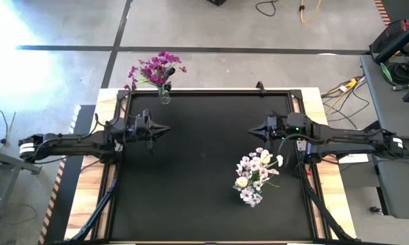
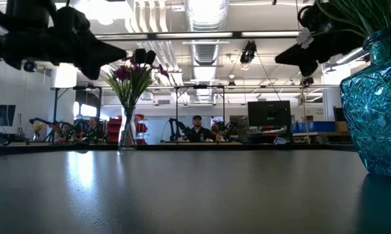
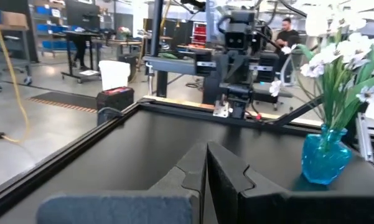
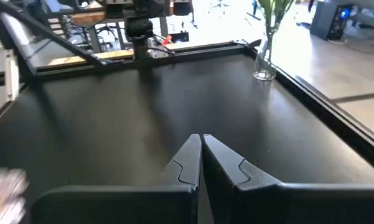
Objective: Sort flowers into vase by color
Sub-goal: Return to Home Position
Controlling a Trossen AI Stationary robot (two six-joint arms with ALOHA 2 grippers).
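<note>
Your flowers look sorted: the magenta sprays (image 1: pixel 156 68), a dark bud (image 2: pixel 140 57) among them, stand in the clear vase (image 1: pixel 165 97) at the tabletop's (image 1: pixel 204 204) far left edge, and the white blossoms (image 1: pixel 255 175) fill the blue vase (image 3: pixel 324 158) beside the right arm. No loose stem shows, so nothing seems left to place. The left hand (image 1: pixel 166 128) and right hand (image 1: pixel 251 128) hover facing each other, well apart, both closed on nothing.

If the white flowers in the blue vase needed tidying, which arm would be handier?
Probably the right hand: it hangs nearer the blue vase and its white flowers, on the same side. The left hand waits opposite.
</note>
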